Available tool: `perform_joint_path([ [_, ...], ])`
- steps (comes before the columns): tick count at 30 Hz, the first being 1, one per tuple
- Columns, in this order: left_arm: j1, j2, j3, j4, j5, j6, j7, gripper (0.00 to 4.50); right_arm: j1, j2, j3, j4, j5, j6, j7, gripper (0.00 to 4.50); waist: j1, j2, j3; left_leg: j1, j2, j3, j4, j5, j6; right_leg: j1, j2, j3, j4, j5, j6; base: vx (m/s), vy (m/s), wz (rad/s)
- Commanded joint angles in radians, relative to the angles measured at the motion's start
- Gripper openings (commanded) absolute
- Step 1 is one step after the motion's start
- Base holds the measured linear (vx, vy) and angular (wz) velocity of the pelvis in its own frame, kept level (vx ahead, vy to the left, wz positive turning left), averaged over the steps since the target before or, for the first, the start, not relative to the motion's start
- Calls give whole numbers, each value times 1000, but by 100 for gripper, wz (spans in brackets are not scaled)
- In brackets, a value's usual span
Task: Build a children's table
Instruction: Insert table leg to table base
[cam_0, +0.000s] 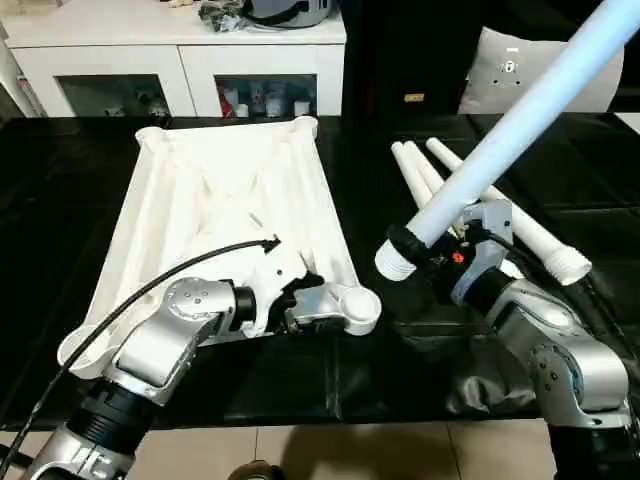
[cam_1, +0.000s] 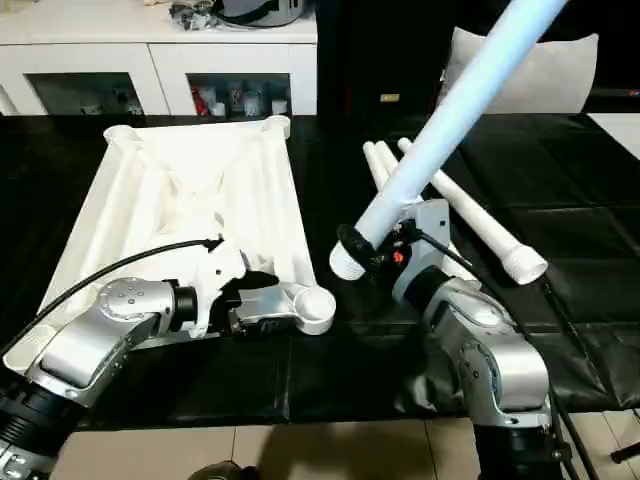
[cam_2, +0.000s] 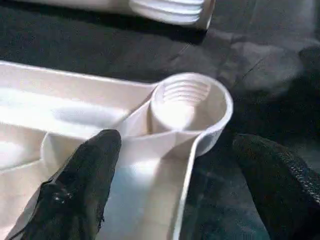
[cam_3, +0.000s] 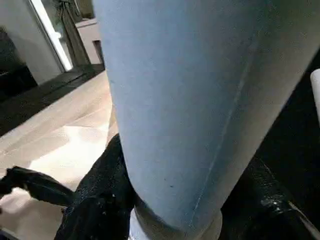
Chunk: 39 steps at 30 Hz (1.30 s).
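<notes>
- The left gripper (cam_0: 300, 300) sits at the near corner of the table top (cam_0: 225, 190), its jaws spread wide and holding nothing; one black finger (cam_2: 85, 185) lies inside the top's ribbed underside, the other outside the rim on the black surface (cam_0: 300, 380).
- The left wrist view shows what the head views cannot: the round corner socket (cam_2: 187, 107) just beyond the fingers has thread ridges inside and is hollow.
- The right gripper (cam_0: 440, 250) is clamped, jaws about half apart, on a white leg (cam_0: 520, 115) close to its ribbed thick end, which hangs just right of that socket, apart from it.
- The right wrist view shows the black fingers (cam_3: 100, 190) pressed to both sides of the tube.
- The held leg's long axis slants up and away to the right, thick end lowest and nearest the robot.
- The top lies underside up, its long axis running away from the robot.
- Behind the right gripper, spare legs (cam_0: 540, 240) lie on the surface, angled from far left to near right.
- A white cabinet (cam_0: 190, 70) stands farthest back.
</notes>
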Motion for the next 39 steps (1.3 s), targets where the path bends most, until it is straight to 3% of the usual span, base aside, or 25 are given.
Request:
perform_joint_path([
  [1,3,10,4,9,14,-14,-16,408,4,12,-7,-32,17,15,-15,191,1,4,-60,37,82,-39,-83,-317,-39,21,-96,58,-81,-237,-169,0,0,0],
  [7,6,17,3,28,23,-33,-21,408,0,24,0,-34,28,32,-19,191,1,2,-57,39,82,-39,-84,-347,-48,17,-98,59,-86,-295,-158,0,0,0],
  [9,5,19,-3,36,31,-40,-22,408,-7,43,-9,-15,-14,-34,-58,191,2,-1,-58,38,82,-39,-84,-339,-50,15,-100,60,-86,-302,-152,0,0,0],
  [11,6,20,-5,39,34,-43,-23,408,-10,49,-16,0,-16,-47,-64,191,1,-2,-58,38,81,-39,-85,-340,-55,14,-100,60,-86,-307,-149,0,0,0],
  [14,6,23,-13,49,43,-42,-33,408,1,13,27,9,-54,-64,-22,191,1,-1,-58,38,83,-39,-86,-333,-54,17,-97,60,-83,-282,-149,0,0,0],
  [16,6,24,-15,51,40,-41,-40,373,2,14,29,3,-52,-65,-18,191,1,-1,-59,36,81,-38,-84,-324,-43,18,-99,60,-84,-275,-154,0,0,0],
  [19,1,23,-18,69,49,-45,-46,370,5,8,36,7,-63,-81,-18,191,1,-1,-59,36,82,-37,-84,-317,-39,17,-98,60,-84,-269,-157,0,0,0],
  [21,-8,21,-19,92,54,-54,-54,330,5,-1,46,20,-84,-108,-12,191,1,2,-58,37,81,-37,-84,-324,-41,17,-98,60,-85,-277,-156,0,0,0],
  [23,-15,20,-18,106,57,-62,-60,326,5,-11,55,23,-96,-124,-1,191,1,1,-58,38,81,-38,-84,-329,-43,18,-99,60,-86,-284,-155,0,0,0],
  [24,-16,19,-17,109,57,-64,-61,326,6,-13,57,22,-99,-126,2,191,3,9,-58,38,81,-39,-83,-334,-44,17,-99,60,-85,-286,-156,0,0,0],
  [26,-22,21,-22,118,62,-70,-69,297,7,-21,57,26,-103,-118,3,191,2,4,-58,38,82,-39,-84,-343,-43,18,-98,60,-87,-280,-158,0,0,0],
  [29,-29,29,-36,134,78,-87,-83,281,8,-31,58,34,-99,-111,15,191,3,5,-58,39,83,-40,-85,-348,-43,18,-99,60,-85,-272,-168,0,0,0],
  [30,-31,32,-42,140,84,-95,-88,266,7,-34,59,36,-96,-109,22,191,2,-3,-58,37,83,-39,-85,-344,-40,19,-99,60,-86,-271,-168,0,0,0],
  [32,-36,34,-47,153,94,-107,-102,240,5,-41,63,41,-92,-115,36,191,3,1,-59,36,82,-38,-83,-328,-34,21,-100,60,-84,-262,-169,0,0,0],
  [35,-43,35,-50,170,106,-122,-109,219,0,-46,65,49,-98,-123,45,191,3,-1,-60,35,83,-37,-82,-309,-26,22,-101,60,-82,-244,-175,0,0,0],
  [39,-50,11,-28,177,70,-96,-116,173,-5,-45,65,56,-98,-127,47,191,3,0,-59,37,84,-37,-82,-319,-27,20,-101,60,-83,-262,-180,0,0,0],
])
